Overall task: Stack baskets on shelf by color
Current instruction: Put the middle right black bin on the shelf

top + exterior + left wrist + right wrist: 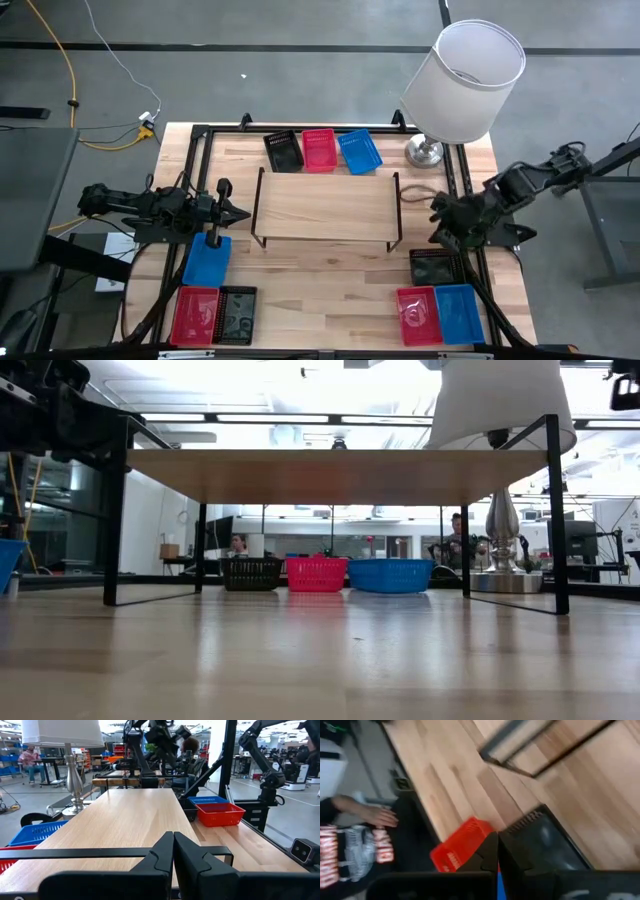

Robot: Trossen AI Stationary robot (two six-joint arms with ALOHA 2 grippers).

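Note:
The shelf [325,205] stands mid-table on thin black legs and nothing lies on its wood top [330,475]. Behind it a black basket [283,151], a red basket [319,150] and a blue basket [359,151] rest in a row on the table. Near left lie a blue basket [207,258], a red one [195,315] and a black one [237,313]. Near right lie a black basket [436,266], a red one [417,313] and a blue one [459,312]. My left gripper [240,212] is shut and empty at the shelf's left end [173,845]. My right gripper [443,228] is shut and empty [497,847] above the right black basket [545,845].
A lamp with a white shade [465,75] and a silver base [503,550] stands at the table's far right corner. A person's hand [370,815] shows beyond the table's near edge. Bare wood lies in front of the shelf, between the two near groups of baskets.

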